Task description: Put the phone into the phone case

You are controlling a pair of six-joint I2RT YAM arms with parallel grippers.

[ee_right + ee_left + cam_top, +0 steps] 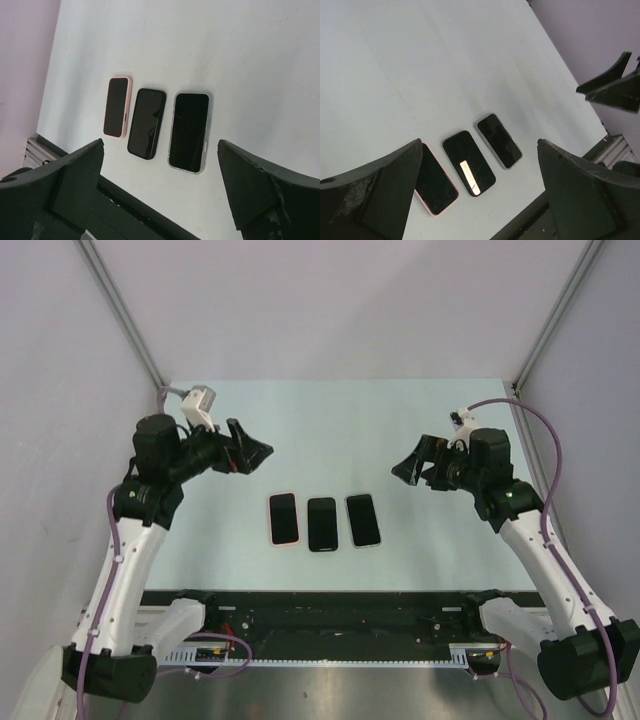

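Three phone-shaped slabs lie flat, side by side, near the table's front edge. The left one has a pink rim point(284, 518) point(435, 185) point(117, 106). The middle one is plain black point(322, 524) point(468, 162) point(146, 122). The right one has a clear greyish rim point(363, 520) point(499, 140) point(189, 131). All show dark faces, and I cannot tell which is the phone and which the phone case. My left gripper point(255, 455) point(480, 145) hangs open above and left of them. My right gripper point(408, 468) point(160, 142) hangs open above and right of them. Neither touches anything.
A black rail point(340, 615) runs along the table's near edge, just in front of the three slabs. Grey walls with metal posts point(120, 310) close in the left, right and back sides. In the left wrist view the right gripper's fingers point(615, 85) show at the upper right.
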